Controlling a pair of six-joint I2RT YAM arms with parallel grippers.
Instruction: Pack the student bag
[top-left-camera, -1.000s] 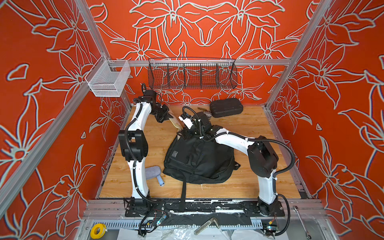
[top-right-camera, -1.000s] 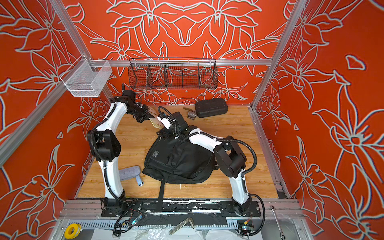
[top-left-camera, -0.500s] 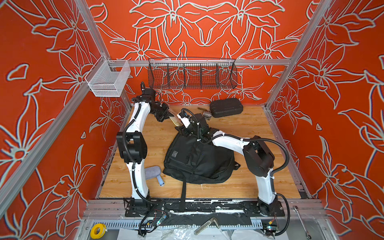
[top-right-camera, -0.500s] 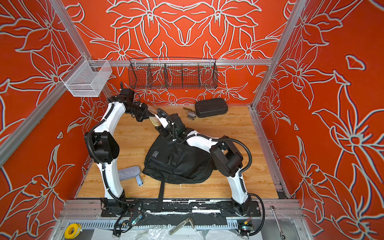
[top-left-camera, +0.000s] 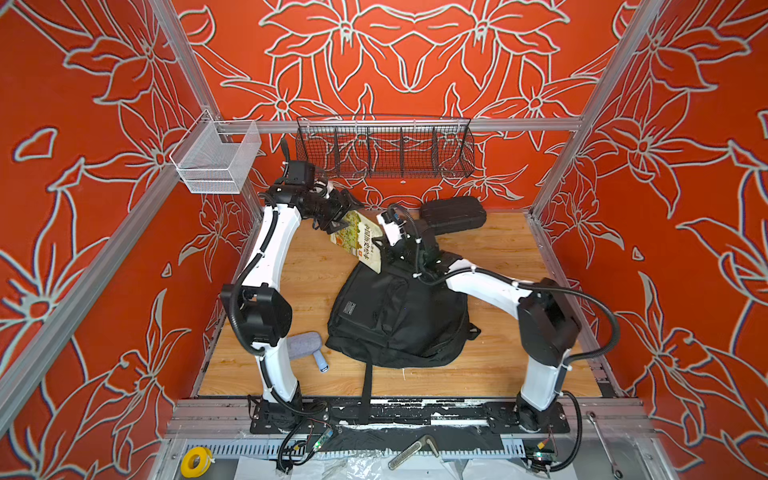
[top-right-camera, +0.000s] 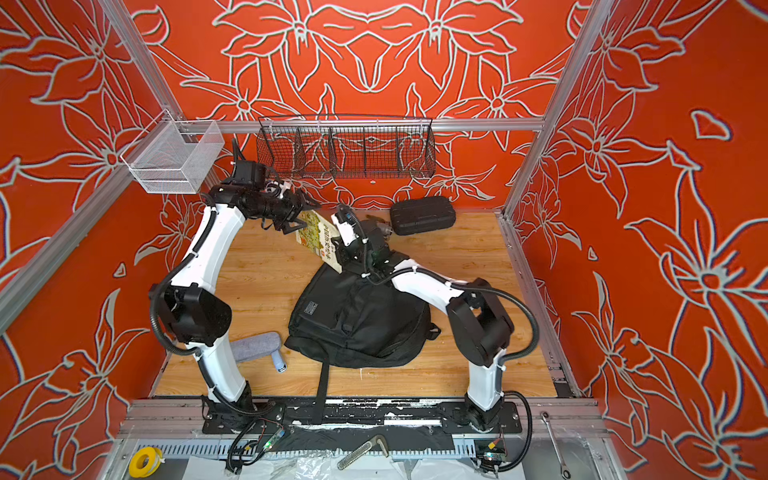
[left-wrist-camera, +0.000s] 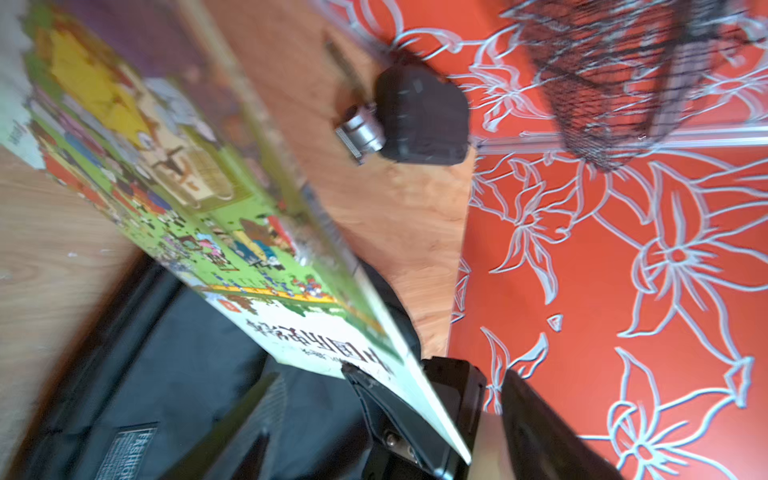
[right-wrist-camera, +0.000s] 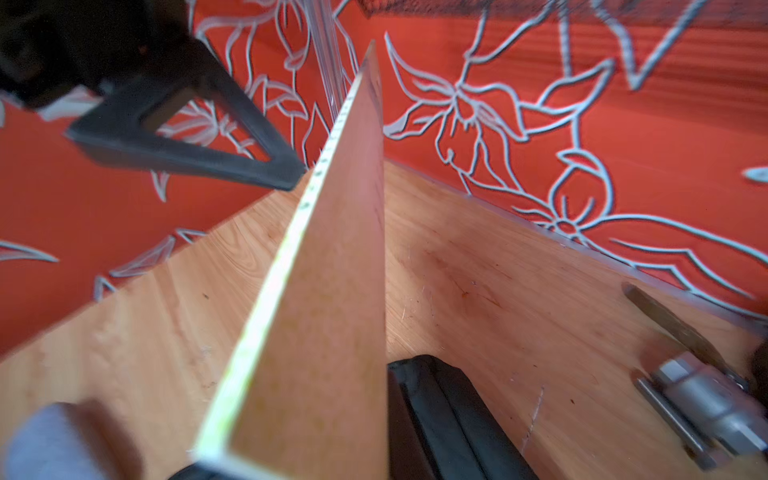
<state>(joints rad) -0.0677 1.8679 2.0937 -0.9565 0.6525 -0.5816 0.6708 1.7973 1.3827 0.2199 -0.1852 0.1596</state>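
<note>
Underfoot, scuffed wooden tabletop (top-left-camera: 291, 282); around, orange floral walls (top-left-camera: 685, 166).

Black student bag (top-left-camera: 395, 316) – slumped flat, mid-table

Overhead stereo pair, two close wrist views

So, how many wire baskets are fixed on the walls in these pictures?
2. A white mesh basket hangs on the rail at the back left corner; a long black wire basket with dividers hangs on the back wall. Nothing suggests more, though the arms hide some wall.
</note>
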